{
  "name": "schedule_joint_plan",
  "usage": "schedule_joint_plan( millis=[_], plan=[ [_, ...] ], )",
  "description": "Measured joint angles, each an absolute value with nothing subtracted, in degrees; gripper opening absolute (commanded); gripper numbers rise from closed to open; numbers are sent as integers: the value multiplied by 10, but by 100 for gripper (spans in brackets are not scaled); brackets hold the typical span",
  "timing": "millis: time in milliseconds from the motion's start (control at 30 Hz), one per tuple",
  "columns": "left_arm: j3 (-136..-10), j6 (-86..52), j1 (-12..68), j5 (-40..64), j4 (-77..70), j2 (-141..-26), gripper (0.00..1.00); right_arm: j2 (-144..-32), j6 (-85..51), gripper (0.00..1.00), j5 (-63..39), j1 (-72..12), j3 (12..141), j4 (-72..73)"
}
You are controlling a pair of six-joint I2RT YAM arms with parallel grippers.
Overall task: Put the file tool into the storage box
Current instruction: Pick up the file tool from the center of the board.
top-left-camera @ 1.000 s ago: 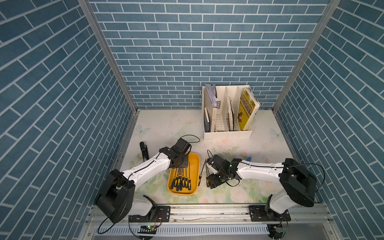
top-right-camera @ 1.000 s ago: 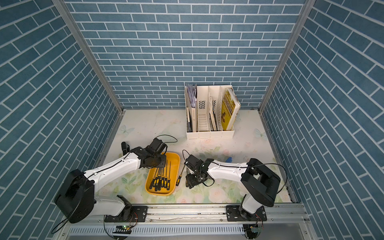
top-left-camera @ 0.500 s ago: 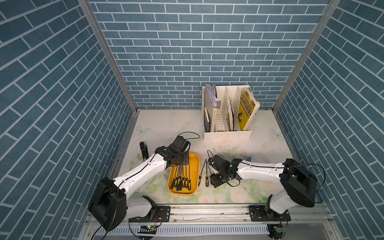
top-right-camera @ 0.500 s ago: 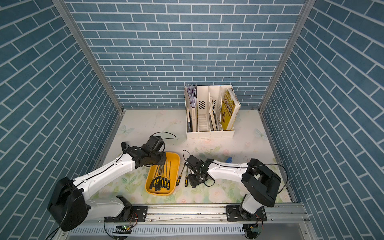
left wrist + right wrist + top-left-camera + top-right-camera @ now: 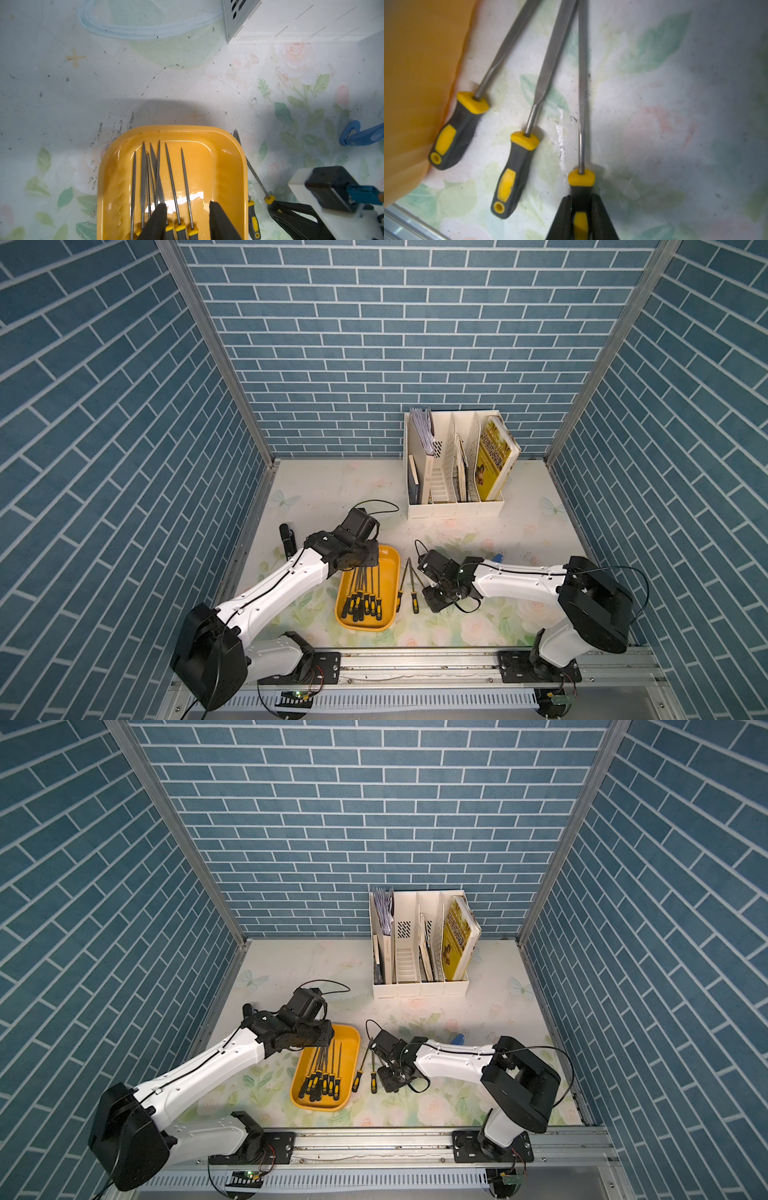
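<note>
**Mia:** Where is our file tool (image 5: 580, 104)?

**Ben:** It lies on the flowery mat (image 5: 675, 124), outside the storage box (image 5: 388, 578). Our right gripper (image 5: 580, 199) is squeezed tight on its black and yellow handle.

**Mia:** Which way is the box from there?

**Ben:** To our left, and near. Two other files lie in between. The middle file (image 5: 517, 166) is just beside ours. The outer file (image 5: 454, 133) has its handle right up against the orange wall.

**Mia:** How does our file point?

**Ben:** Its long thin end goes straight out of the gripper, away from us, toward the back wall. The long side of the box runs almost the same way. So we think we must lift it, carry it left over the two files, and set it down with hardly any turning.

**Mia:** Which arm is nearer?

**Ben:** The right one, as it has the file. Our left gripper (image 5: 187, 204) hangs over the box with its jaws partly apart, and it holds nothing.

**Mia:** What does our file look like?

**Ben:** It is a thin grey metal stick with a yellow collar and a black handle with a yellow patch. Its tip comes very close to the tip of the middle file. We cannot tell if they touch, so we think lifting could nudge that one.

**Mia:** Is there room in the box?

**Ben:** Yes. The stored files (image 5: 172, 176) lie to one side, and the side nearer our file is bare.
</note>
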State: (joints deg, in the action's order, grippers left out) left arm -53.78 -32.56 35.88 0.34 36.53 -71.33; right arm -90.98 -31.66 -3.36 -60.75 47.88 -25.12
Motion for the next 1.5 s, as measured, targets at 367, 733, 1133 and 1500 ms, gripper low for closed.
schedule_joint_plan(
  millis=[367, 733, 1133, 1500],
  plan=[
    [-555, -355, 390, 40, 343, -713, 45, -792, -315, 2, 26, -568, 432, -314],
    [-555, -442, 455, 63, 240, -714, 50, -749, -315, 1, 12, -569, 456, -317],
    [-566, -464, 470, 63, 213, -750, 51, -774, -315, 0, 58, -541, 467, -356],
    [-581, -466, 476, 63, 204, -773, 51, -844, -300, 0, 102, -542, 473, -392]
  ],
)
